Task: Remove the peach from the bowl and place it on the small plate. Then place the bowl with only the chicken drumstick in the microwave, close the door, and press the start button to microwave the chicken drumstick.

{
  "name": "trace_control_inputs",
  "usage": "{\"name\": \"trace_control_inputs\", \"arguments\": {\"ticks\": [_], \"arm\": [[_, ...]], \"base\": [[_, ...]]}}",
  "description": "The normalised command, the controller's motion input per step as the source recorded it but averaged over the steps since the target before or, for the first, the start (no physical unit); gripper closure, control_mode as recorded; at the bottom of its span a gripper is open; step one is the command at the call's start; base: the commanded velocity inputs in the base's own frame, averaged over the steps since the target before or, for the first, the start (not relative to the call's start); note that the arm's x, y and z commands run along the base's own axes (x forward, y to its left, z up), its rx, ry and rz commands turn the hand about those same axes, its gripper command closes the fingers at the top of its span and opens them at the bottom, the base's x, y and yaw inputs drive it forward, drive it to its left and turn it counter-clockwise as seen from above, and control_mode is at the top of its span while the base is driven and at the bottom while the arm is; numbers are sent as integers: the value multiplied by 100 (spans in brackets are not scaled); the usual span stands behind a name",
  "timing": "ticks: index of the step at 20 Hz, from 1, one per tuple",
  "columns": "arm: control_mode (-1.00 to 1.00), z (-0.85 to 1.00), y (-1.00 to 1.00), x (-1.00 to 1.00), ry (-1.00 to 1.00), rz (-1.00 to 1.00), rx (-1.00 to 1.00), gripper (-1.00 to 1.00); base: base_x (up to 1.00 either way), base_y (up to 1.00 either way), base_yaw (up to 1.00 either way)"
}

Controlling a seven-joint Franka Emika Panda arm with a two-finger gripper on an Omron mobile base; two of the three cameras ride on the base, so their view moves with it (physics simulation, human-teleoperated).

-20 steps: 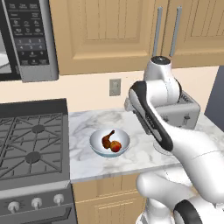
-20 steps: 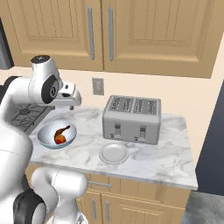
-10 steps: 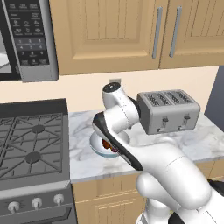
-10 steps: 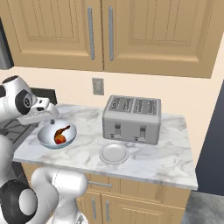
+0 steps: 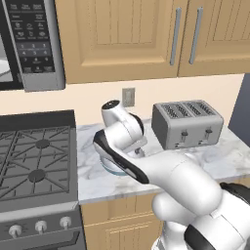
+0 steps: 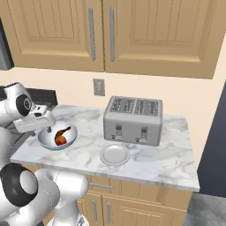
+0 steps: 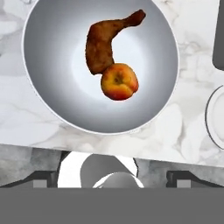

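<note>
End effector [image 6: 46, 128] wide open above bowl [image 7: 52, 65], marble counter [image 6: 159, 154], tan cabinets [image 6: 132, 35] overhead

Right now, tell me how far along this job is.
Nothing looks done yet: the peach is in the bowl, touching the drumstick, and the small plate in front of the toaster holds nothing. In hand: the open gripper hangs over the bowl. Left: peach to plate, bowl into the microwave, close the door, press start.
</note>
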Motion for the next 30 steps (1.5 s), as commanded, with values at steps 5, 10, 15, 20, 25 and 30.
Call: {"name": "trace_control_inputs", "arguments": {"ticks": [5, 10, 15, 20, 25, 30], "arm": [[-100, -36, -10, 2, 7, 0, 2, -100], [-100, -2, -39, 7, 4, 0, 5, -100], [-100, 0, -35, 16, 7, 0, 1, -100], [-100, -5, -10, 25, 9, 0, 0, -100], [-100, -5, 0, 10, 7, 0, 0, -100], [-100, -13, 0, 0, 3, 0, 0, -100]], "base": [[0, 0, 0], [0, 0, 0], [0, 0, 0], [0, 0, 0], [0, 0, 0], [0, 0, 0]]}}
